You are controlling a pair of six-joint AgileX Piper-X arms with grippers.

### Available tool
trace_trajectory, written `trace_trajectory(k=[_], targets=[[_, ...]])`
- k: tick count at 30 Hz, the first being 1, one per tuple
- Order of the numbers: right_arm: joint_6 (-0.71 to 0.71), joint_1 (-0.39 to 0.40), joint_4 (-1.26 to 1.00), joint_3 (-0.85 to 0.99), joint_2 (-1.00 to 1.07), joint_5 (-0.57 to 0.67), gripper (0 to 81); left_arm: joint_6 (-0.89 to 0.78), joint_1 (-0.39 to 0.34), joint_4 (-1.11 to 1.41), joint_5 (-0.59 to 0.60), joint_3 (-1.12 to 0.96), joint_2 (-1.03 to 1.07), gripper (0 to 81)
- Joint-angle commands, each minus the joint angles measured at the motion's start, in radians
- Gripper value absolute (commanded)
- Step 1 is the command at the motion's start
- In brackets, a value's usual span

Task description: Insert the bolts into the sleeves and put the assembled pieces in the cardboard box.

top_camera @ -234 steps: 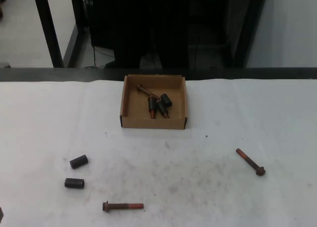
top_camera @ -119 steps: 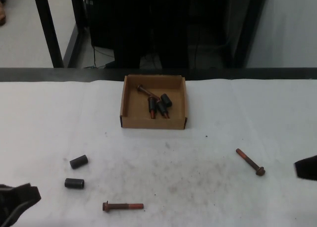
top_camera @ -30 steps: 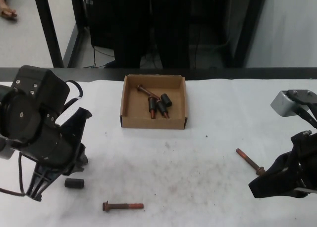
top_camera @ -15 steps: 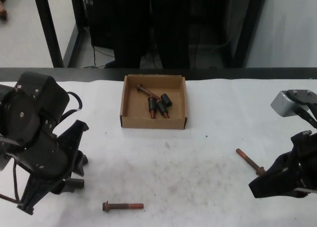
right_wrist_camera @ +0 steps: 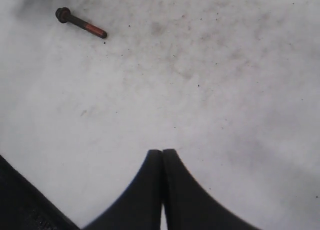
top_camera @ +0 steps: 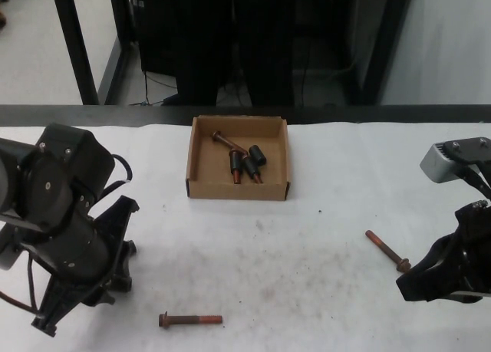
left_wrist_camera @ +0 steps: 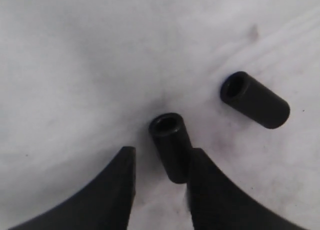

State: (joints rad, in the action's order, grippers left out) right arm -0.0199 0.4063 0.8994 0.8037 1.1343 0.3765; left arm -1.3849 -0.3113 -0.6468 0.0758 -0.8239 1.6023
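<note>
The left gripper's (left_wrist_camera: 163, 151) dark fingers (left_wrist_camera: 110, 190) stand apart over the white bench (left_wrist_camera: 75, 64), one black sleeve (left_wrist_camera: 171, 147) lying between their tips against one finger, a second sleeve (left_wrist_camera: 255, 99) near it.

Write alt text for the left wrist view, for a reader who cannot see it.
The left gripper, fingers open, straddles a black sleeve lying on the white bench, the sleeve's hollow end facing away from the gripper. A second black sleeve lies apart from it on the bench, outside the fingers.
</note>
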Motion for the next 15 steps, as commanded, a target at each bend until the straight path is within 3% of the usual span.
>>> trace_trajectory(k=[1,15], targets=[[-0.010,0.002,-0.006,0.010,0.002,0.000,0.3,-0.012,0.002,0.046,-0.005,-0.008,0.021,33.7],[-0.010,0.002,-0.029,0.010,0.002,0.000,0.3,-0.030,0.002,0.030,-0.076,-0.008,0.058,33.6]])
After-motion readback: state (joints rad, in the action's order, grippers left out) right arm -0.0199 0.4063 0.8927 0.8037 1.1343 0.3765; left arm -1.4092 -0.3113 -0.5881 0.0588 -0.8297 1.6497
